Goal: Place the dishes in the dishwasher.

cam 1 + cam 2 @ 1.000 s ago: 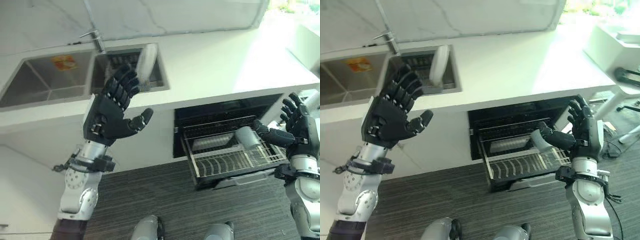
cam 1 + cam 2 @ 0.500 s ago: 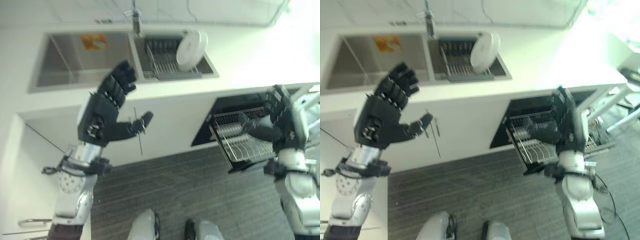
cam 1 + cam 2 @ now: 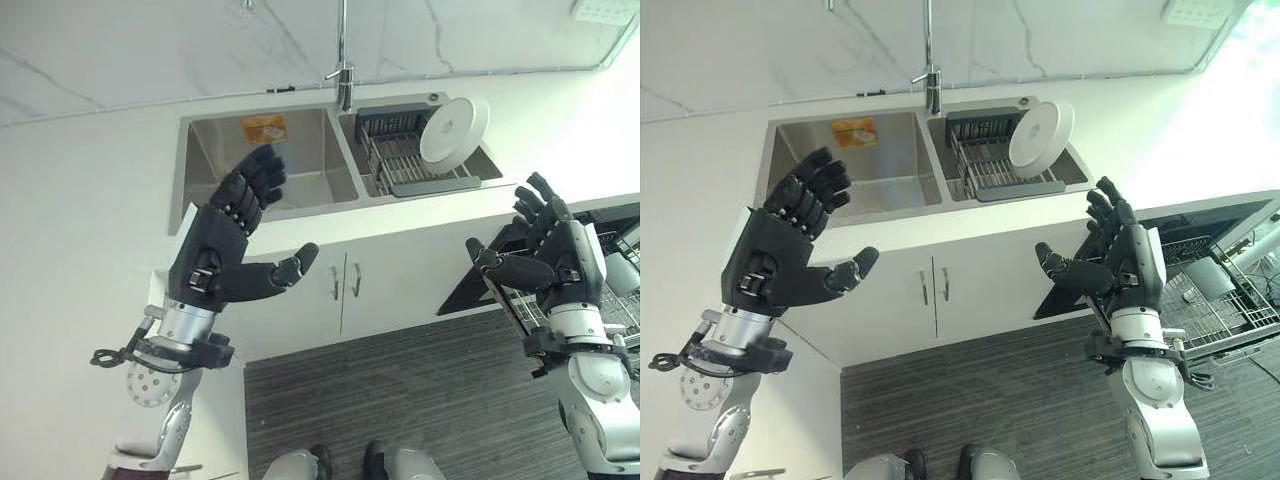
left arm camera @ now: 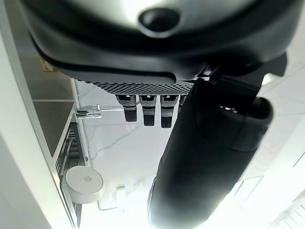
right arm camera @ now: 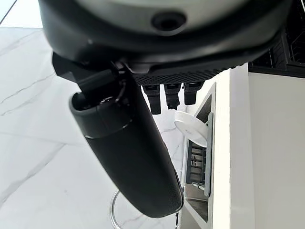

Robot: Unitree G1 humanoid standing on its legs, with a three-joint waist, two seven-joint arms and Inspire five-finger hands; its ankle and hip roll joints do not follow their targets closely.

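Note:
A white plate (image 3: 454, 130) stands on edge in a dark dish rack (image 3: 400, 160) in the right basin of the steel sink (image 3: 215, 165). The plate also appears in the wrist views (image 4: 84, 184) (image 5: 193, 130). My left hand (image 3: 225, 255) is raised in front of the left basin, open and holding nothing. My right hand (image 3: 555, 265) is raised at the right, open and bare, beside the dishwasher. The dishwasher's pulled-out wire rack (image 3: 1230, 315) holds a grey cup (image 3: 1212, 275). Both hands are well short of the plate.
A tap (image 3: 345, 75) rises behind the sink, between the basins. White counter (image 3: 90, 200) runs on both sides. White cabinet doors (image 3: 375, 290) sit below the sink, above a dark striped floor (image 3: 400, 390). The dishwasher door (image 3: 500, 300) hangs open next to my right hand.
The whole picture has shifted: the sink now sits in the middle and the dishwasher at the right edge. Both hands stay raised and open.

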